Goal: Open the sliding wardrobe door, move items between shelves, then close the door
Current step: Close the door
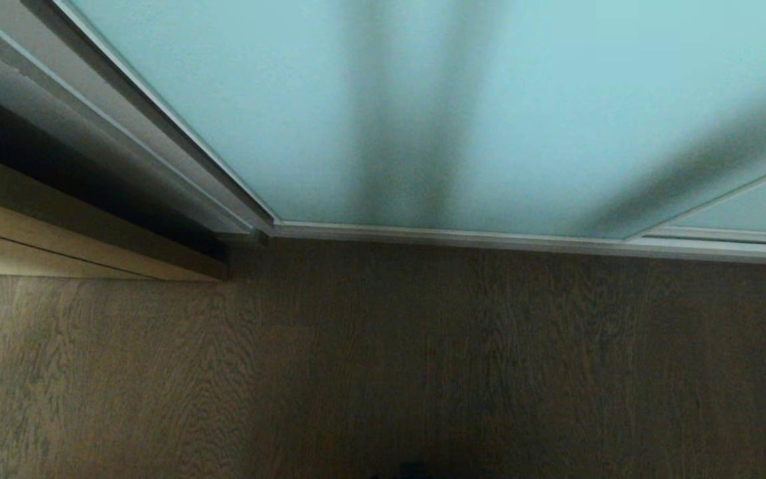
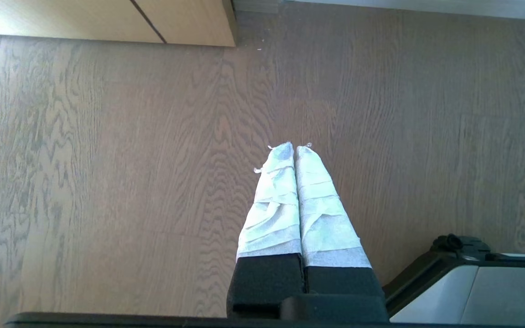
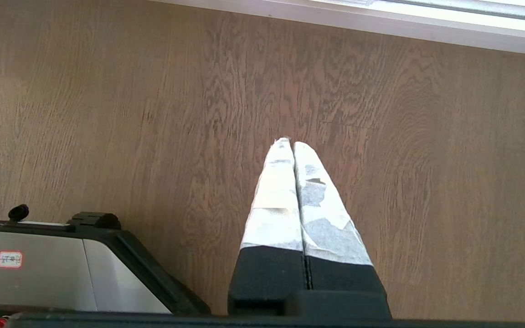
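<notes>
Both hands hang pinched closed over the brown wood-grain floor, holding nothing: left hand, right hand. Ahead stands the frosted pale turquoise glass sliding door, apparently closed. Best bet: press one hand against its slim silver frame, then push steadily sideways.

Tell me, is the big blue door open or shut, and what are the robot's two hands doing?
sliding wardrobe door: shut across the front; nothing inside shows through the frosted glass.
left gripper: shut, holding nothing, pointing forward above the wooden floor.
right gripper: shut, holding nothing, pointing forward above the floor.
</notes>
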